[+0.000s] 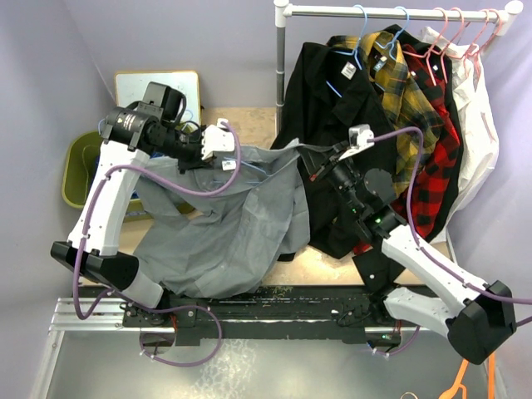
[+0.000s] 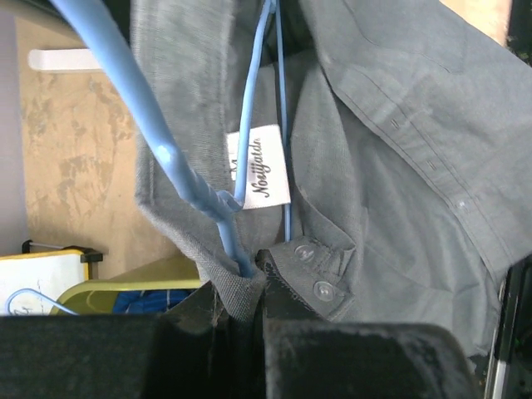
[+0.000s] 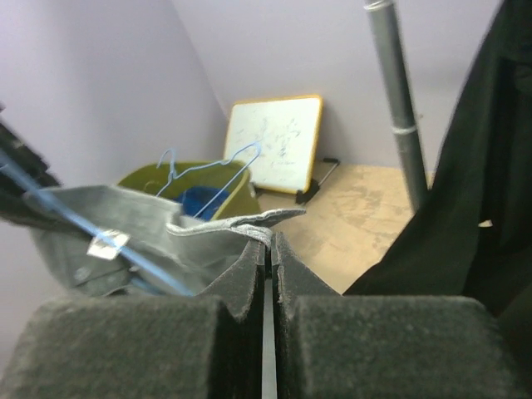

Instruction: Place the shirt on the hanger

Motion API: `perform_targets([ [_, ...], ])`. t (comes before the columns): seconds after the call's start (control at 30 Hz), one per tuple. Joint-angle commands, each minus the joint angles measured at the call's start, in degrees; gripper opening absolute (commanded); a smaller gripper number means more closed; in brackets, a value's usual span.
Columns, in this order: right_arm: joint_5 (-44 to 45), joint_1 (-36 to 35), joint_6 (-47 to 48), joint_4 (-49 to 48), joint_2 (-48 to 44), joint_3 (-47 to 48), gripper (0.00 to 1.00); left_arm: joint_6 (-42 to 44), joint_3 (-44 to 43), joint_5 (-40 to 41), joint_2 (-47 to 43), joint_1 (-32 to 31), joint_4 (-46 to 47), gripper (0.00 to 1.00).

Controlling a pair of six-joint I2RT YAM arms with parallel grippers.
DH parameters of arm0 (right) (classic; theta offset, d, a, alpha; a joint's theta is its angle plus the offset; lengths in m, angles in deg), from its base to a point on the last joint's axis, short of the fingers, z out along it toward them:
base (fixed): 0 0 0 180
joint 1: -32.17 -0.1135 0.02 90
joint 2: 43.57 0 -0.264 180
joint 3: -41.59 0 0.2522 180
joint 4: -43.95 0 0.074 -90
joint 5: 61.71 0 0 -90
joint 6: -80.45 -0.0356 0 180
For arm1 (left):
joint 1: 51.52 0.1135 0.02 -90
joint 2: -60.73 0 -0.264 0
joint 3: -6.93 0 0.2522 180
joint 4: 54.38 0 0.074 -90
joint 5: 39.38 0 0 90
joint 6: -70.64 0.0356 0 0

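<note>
Left jaws closed on the collar band beside the top button (image 2: 322,290). The hanger (image 2: 125,79) runs into the same pinch, but I can't tell if the plastic is gripped or just trapped in cloth. Right jaws are shut on a thin edge of the shirt (image 1: 224,220), so the collar end is strung between the two. The rest drapes over the bench (image 1: 249,123) toward the near edge. The hanger sits inside the neck opening, next to the label (image 2: 264,166).

Risks:
- The right bite is shallow, so any added tension could pull that edge out and the front would drop.
- The hanger is a smooth, rigid, thin rod and could slide out of the collar if tilted.
- The right arm is close to the black shirt (image 1: 320,91) and could snag it.

The cloth is a thin, limp weave, creased.
</note>
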Motion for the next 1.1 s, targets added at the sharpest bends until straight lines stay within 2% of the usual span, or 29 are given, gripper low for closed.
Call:
perform_targets([
  [0.0, -8.53, -2.02, -0.93, 13.11, -1.08, 6.01, 0.0, -13.09, 1.13, 0.92, -2.47, -0.69, 14.14, 0.0],
  [0.07, -7.73, -6.21, -2.1, 14.68, -1.2, 6.44, 0.0, -19.77, 2.05, 1.72, -3.16, -0.9, 20.5, 0.0],
  [0.23, -2.38, -20.24, -5.42, 13.28, 2.86, 12.5, 0.0, -28.95, 3.28, 1.39, -5.34, -1.58, 28.15, 0.0],
  [0.37, -1.51, -24.85, -6.1, 11.59, 8.09, 21.17, 0.0, -30.46, 2.95, 2.06, -7.19, -1.28, 29.9, 0.0],
  [0.47, -1.93, -25.75, -5.24, 11.53, 9.99, 26.9, 0.0, -29.67, 1.59, -2.03, -8.89, -0.86, 28.25, 0.0],
  [0.5, -1.67, -25.76, -4.49, 12.34, 9.54, 28.61, 0.04, -28.86, 1.18, -3.94, -9.51, -0.64, 27.21, 0.0],
  [0.53, -0.78, -25.76, -2.98, 13.25, 8.37, 29.68, 0.19, -27.6, 0.61, -5.48, -10.06, -0.49, 25.85, 0.0],
  [0.57, 0.62, -25.76, -0.52, 14.45, 6.54, 30.21, 0.43, -26.24, 0.05, -6.41, -10.59, -0.34, 24.67, 0.0],
  [0.6, 3.22, -25.76, 2.02, 16.13, 4.16, 30.2, 0.83, -24.81, -0.17, -7.13, -11.13, -0.23, 23.52, 0.0],
  [0.63, 5.71, -25.76, 5.45, 17.38, 1.11, 29.21, 0.98, -22.6, -0.33, -7.92, -11.63, -0.25, 21.92, 0.0],
  [0.7, 9.68, -25.72, 13.06, 18.73, -5.73, 23.8, 1.0, -18.88, -0.27, -9.3, -12.64, -0.26, 18.55, 0.0],
  [0.77, 12.03, -25.71, 25.1, 18.79, -13.18, 18.29, 1.0, -14.59, -0.09, -11.67, -13.31, -0.21, 15.43, 0.0],
  [0.93, 8.08, -25.76, 44.57, 30.83, -28.73, 10.82, 1.0, -4.02, -0.02, -21.27, -13.61, -0.23, 4.81, 0.0],
  [1.0, 5.23, -25.76, 47.24, 38.25, -30.11, 11.84, 1.0, -1.12, -0.26, -24.64, -13.39, -0.25, 1.58, 0.0],
  [1.07, 2.42, -25.76, 47.27, 46.24, -27.89, 14.48, 1.0, -1.98, -0.57, -25.98, -13.2, -0.16, 1.87, 0.0],
])
